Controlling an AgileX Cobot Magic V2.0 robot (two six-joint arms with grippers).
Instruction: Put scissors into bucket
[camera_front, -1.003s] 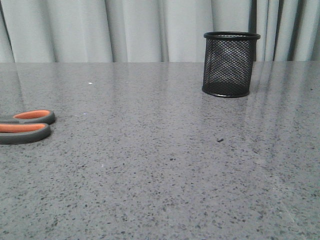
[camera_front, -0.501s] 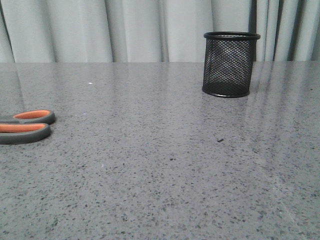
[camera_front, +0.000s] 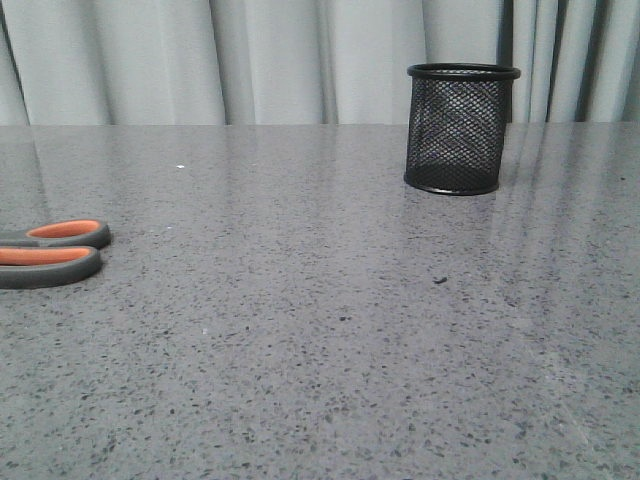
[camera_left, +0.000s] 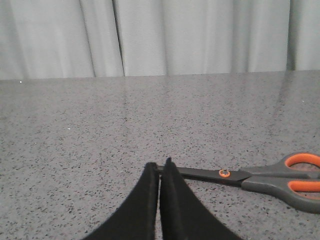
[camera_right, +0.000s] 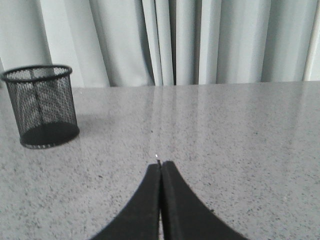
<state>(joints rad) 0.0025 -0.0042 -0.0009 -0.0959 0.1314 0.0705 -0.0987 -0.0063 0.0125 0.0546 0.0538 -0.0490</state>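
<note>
The scissors (camera_front: 50, 254) lie flat on the grey table at the left edge of the front view, only their grey and orange handles showing. In the left wrist view the scissors (camera_left: 260, 179) lie with their handles cut off by the right edge, blades pointing toward my left gripper (camera_left: 160, 167), which is shut and empty with its tips just in front of the blade tip. The bucket (camera_front: 460, 128), a black mesh cup, stands upright at the back right. It also shows in the right wrist view (camera_right: 44, 106), well away from my right gripper (camera_right: 161, 165), which is shut and empty.
The grey speckled table (camera_front: 320, 330) runs back to a pale curtain (camera_front: 250, 60). Neither arm shows in the front view.
</note>
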